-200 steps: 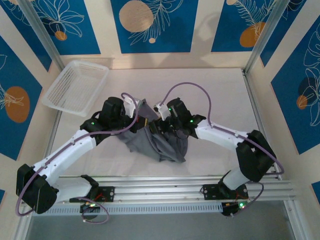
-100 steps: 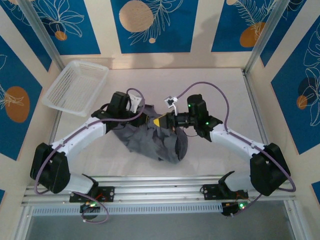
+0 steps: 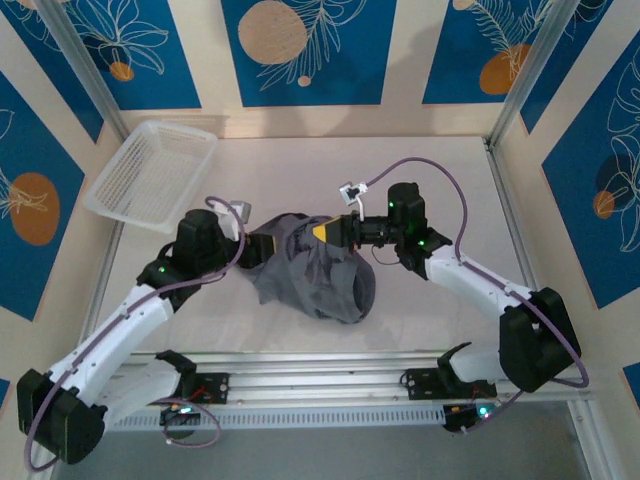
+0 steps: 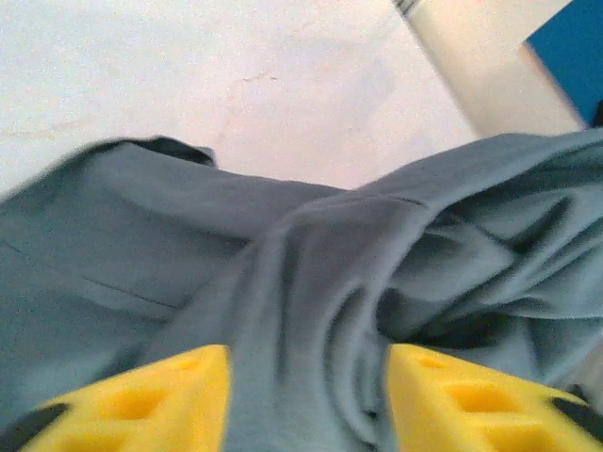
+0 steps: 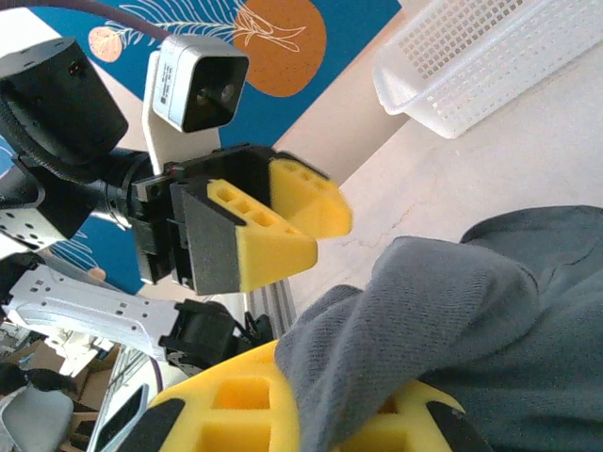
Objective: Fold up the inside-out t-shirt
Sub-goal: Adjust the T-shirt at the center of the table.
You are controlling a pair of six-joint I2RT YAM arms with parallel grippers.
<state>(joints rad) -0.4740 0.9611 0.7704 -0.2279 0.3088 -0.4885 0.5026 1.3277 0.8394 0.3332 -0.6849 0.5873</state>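
Observation:
The slate-grey t-shirt lies bunched in the middle of the table. My right gripper is at its far top edge, shut on a fold of the cloth that drapes over its yellow fingers. My left gripper hovers at the shirt's left edge. Its jaws stand open with the t-shirt lying beyond the yellow fingertips, not pinched. From the right wrist, the left gripper is open in the air with nothing held.
A white mesh basket sits at the far left of the table, also seen in the right wrist view as the basket. The aluminium rail runs along the near edge. Bare table lies right of the shirt.
The left gripper has let go of the shirt and drawn back to the left. The right gripper has shifted slightly right and away, and has closed on a fold, and the shirt has spread wider.

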